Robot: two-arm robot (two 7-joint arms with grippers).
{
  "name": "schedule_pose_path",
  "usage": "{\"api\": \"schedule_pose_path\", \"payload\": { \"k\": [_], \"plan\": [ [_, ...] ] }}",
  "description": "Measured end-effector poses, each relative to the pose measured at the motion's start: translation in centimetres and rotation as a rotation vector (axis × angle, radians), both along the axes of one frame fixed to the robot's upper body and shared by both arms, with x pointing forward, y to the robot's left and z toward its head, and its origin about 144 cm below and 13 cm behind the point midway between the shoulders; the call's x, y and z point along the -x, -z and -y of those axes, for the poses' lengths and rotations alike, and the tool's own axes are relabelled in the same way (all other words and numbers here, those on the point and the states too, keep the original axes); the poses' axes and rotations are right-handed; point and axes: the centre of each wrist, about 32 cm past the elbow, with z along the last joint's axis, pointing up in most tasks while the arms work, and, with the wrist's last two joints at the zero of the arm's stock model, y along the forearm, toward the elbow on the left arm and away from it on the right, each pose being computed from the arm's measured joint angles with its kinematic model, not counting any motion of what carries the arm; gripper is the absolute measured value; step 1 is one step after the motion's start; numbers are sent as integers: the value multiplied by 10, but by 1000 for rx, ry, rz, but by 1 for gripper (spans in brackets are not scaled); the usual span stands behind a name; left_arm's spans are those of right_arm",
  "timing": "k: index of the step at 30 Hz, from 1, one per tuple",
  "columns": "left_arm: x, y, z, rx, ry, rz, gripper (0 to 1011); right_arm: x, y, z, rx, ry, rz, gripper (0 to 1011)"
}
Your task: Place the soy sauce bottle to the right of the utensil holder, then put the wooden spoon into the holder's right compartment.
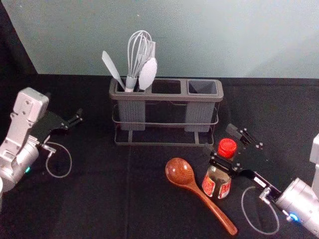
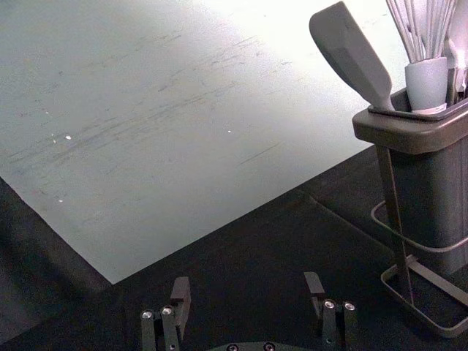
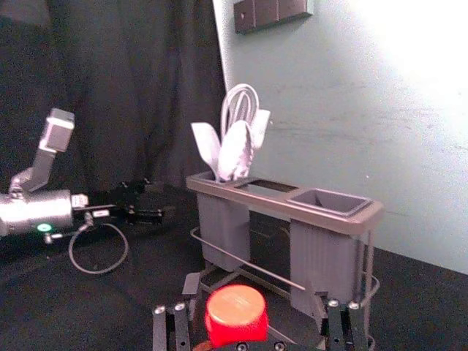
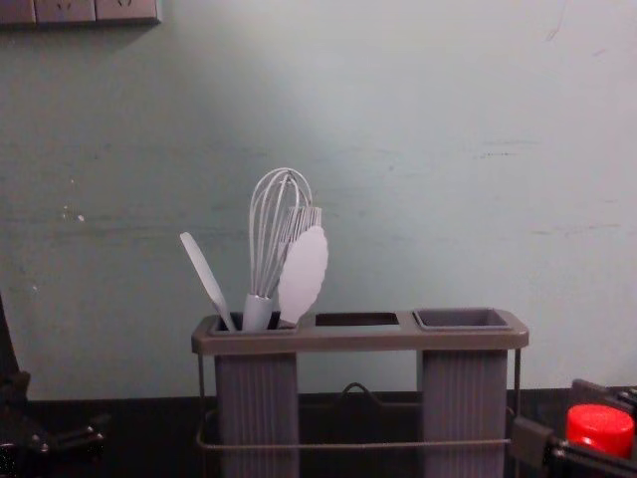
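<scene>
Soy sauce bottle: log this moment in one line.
right end effector: open around soy sauce bottle; wooden spoon: lying beside it; right compartment: empty; left end effector: open, left of utensil holder

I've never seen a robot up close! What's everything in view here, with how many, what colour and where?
utensil holder: 1, grey-brown, back middle
whisk: 1, pale grey, holder's left compartment
spatula: 1, pale, same compartment
brush-like utensil: 1, pale, same compartment
scalloped utensil: 1, white, same compartment
bottle: 1, red cap, front right
wooden spoon: 1, reddish-brown, beside bottle
cloth: black, under everything
wall: pale grey-green, behind
wall panel: 1, greyish, high left
left gripper: 1, black, fingers apart, left of holder
right gripper: 1, black, fingers apart around bottle
</scene>
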Motion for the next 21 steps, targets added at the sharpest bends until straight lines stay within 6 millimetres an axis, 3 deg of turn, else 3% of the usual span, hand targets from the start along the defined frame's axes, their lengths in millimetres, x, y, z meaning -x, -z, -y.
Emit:
{"api": "schedule_pose_path", "payload": {
  "k": [3,18,21],
  "plan": [
    [0,0,0,0,0,0,1011,1,-3,-3,-4,-10,4,906],
    [0,0,0,0,0,0,1011,9,-14,-11,6,-9,-73,409],
    [0,0,0,0,0,0,1011,11,-18,-10,14,-5,-77,377]
  ]
}}
